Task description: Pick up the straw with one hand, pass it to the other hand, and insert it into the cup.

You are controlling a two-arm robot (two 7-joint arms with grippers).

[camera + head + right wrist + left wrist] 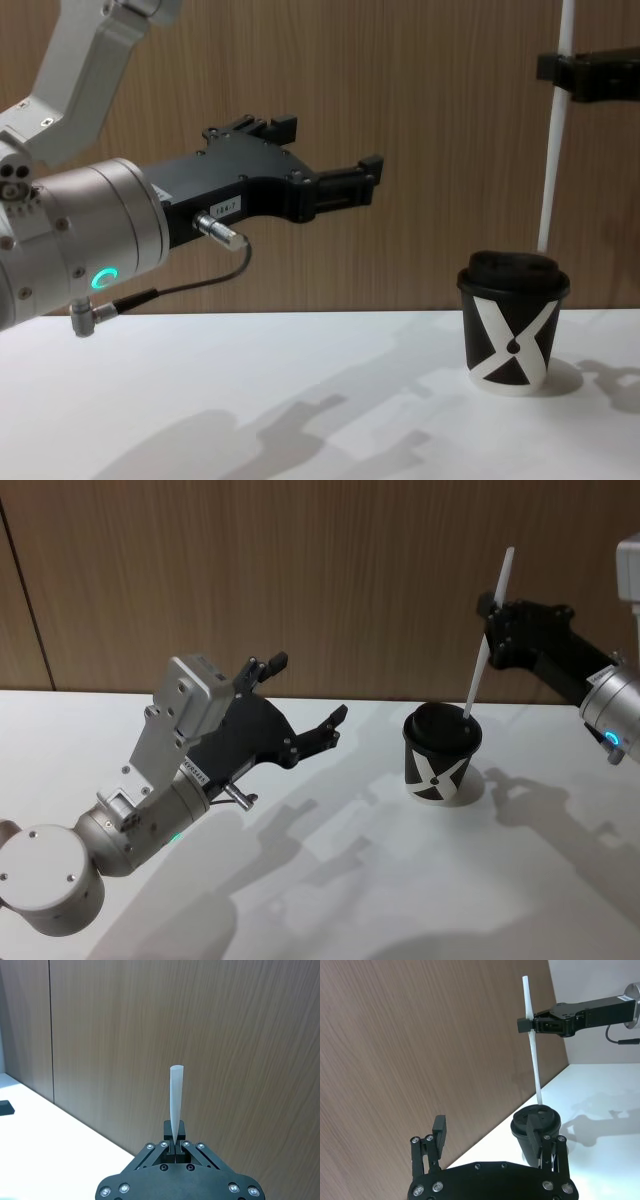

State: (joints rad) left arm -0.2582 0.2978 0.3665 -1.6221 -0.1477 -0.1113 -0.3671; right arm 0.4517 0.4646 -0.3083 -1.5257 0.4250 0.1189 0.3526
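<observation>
The black cup (440,755) with a white X stands on the table at centre right, also in the chest view (512,320) and the left wrist view (522,1125). The white straw (482,660) stands nearly upright over it, and its lower end meets the domed lid. My right gripper (492,620) is shut on the straw's upper part, as the right wrist view (174,1132) and the chest view (548,68) show. The straw (176,1095) sticks up from its fingers. My left gripper (307,690) hangs open and empty above the table, left of the cup (330,150).
The white table (330,880) runs back to a brown wood-panel wall (300,570) close behind the cup. The left arm's silver wrist and its grey cable (200,280) hang over the table's left half.
</observation>
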